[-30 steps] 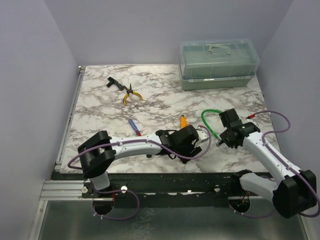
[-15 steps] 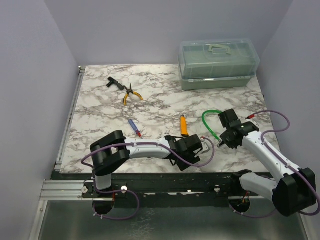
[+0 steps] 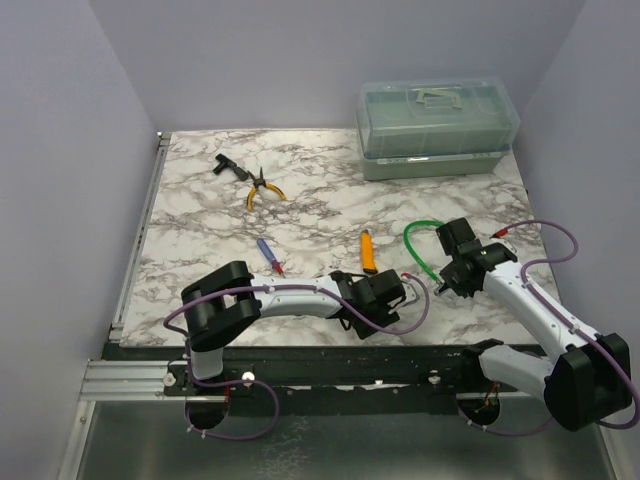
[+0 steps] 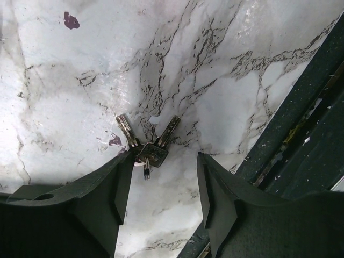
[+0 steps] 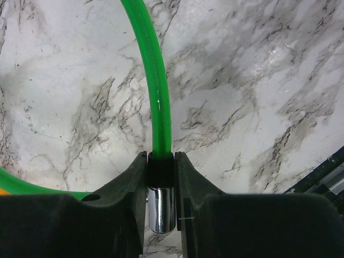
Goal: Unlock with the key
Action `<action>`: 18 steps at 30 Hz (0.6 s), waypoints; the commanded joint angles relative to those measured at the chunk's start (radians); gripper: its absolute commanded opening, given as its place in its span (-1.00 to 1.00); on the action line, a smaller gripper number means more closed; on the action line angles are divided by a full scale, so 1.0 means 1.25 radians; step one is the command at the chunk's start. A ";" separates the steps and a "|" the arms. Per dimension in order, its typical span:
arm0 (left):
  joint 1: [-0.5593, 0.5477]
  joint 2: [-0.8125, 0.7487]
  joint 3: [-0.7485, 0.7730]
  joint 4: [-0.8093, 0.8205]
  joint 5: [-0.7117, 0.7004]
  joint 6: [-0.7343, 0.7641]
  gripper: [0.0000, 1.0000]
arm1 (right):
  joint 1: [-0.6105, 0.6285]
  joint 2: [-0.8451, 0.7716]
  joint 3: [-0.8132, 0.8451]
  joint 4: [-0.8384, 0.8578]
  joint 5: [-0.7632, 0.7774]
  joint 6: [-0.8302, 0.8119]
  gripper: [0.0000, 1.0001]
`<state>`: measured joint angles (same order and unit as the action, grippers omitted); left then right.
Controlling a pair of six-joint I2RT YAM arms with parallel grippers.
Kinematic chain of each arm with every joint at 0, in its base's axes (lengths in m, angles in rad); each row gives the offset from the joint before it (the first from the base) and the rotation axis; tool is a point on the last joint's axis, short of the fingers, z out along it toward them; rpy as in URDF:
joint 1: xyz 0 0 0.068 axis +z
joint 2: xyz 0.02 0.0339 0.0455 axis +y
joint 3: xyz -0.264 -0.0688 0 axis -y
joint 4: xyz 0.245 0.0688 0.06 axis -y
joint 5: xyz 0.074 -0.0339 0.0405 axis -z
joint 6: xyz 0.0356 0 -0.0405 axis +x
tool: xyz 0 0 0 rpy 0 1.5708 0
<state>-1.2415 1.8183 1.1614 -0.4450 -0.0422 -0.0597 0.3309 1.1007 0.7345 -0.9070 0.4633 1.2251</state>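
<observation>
A small bunch of silver keys (image 4: pixel 152 153) lies flat on the marble table (image 4: pixel 64 80), two blades fanned away from me. My left gripper (image 4: pixel 164 172) is open just over them, low at the near edge. The key heads touch my left finger (image 4: pixel 102 188), and the other finger stands apart. In the top view the left gripper (image 3: pixel 385 298) hides the keys. My right gripper (image 5: pixel 160 161) is shut on the lock's black collar and chrome end (image 5: pixel 160 207), where the green cable (image 5: pixel 156 80) comes out. The cable loops on the table (image 3: pixel 415 235) beside the right gripper (image 3: pixel 445 283).
An orange-handled tool (image 3: pixel 368 250) lies just beyond the left gripper. A blue-and-red screwdriver (image 3: pixel 268 255), yellow pliers (image 3: pixel 262 188) and a black tool (image 3: pixel 225 165) lie further left. A green toolbox (image 3: pixel 437 125) stands at the back right. The table's dark front edge (image 4: pixel 301 123) is close.
My left gripper has swung towards the near edge and lowered, then slowed almost to a stop. The right gripper has stayed shut on the lock's end.
</observation>
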 commanded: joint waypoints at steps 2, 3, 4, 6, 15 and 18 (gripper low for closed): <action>-0.009 -0.024 0.022 -0.002 -0.026 0.029 0.14 | 0.002 0.002 -0.006 0.012 0.029 -0.006 -0.99; -0.009 -0.026 0.023 -0.002 -0.026 0.034 0.13 | 0.003 0.004 -0.006 0.014 0.027 -0.007 -0.99; -0.009 -0.029 0.022 -0.002 -0.027 0.039 0.13 | 0.002 0.004 -0.005 0.015 0.025 -0.009 -0.99; -0.009 -0.036 0.022 -0.002 -0.031 0.044 0.13 | 0.002 0.006 -0.006 0.018 0.025 -0.013 -0.99; -0.008 -0.043 0.016 -0.003 -0.035 0.146 0.05 | 0.002 0.008 -0.005 0.030 0.013 -0.025 -0.99; -0.009 -0.038 0.016 -0.010 -0.009 0.162 0.02 | 0.002 0.011 -0.003 0.029 0.013 -0.029 -0.99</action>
<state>-1.2457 1.7897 1.1648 -0.4477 -0.0715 0.0769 0.3309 1.1072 0.7338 -0.8951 0.4625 1.1954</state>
